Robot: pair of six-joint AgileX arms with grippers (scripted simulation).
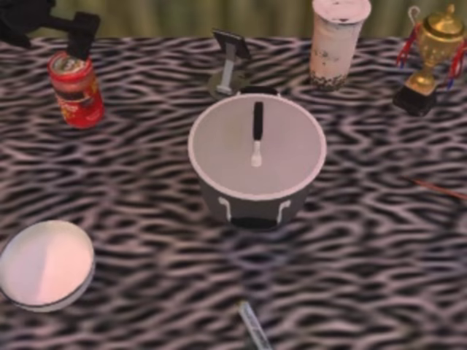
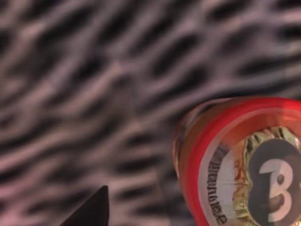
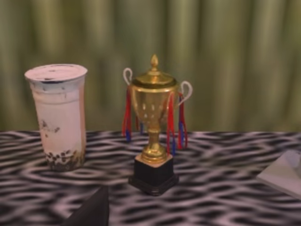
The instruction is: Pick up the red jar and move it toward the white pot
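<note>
at the upper left of the top view, the left gripper (image 1: pixel 79 45) hung over the lid of the red jar (image 1: pixel 76 89), which stood well apart from the white pot (image 1: pixel 257 157) at centre; whether its fingers had closed could not be told. judged as the grasp step, the next move called for a secure hold, then a lift and carry rightward; the right arm was out of that view.

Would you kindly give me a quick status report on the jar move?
Left end effector at small red cylindrical jar, far left. Right arm out of top view. Large round white-rimmed pot at centre; path between looks open.
</note>
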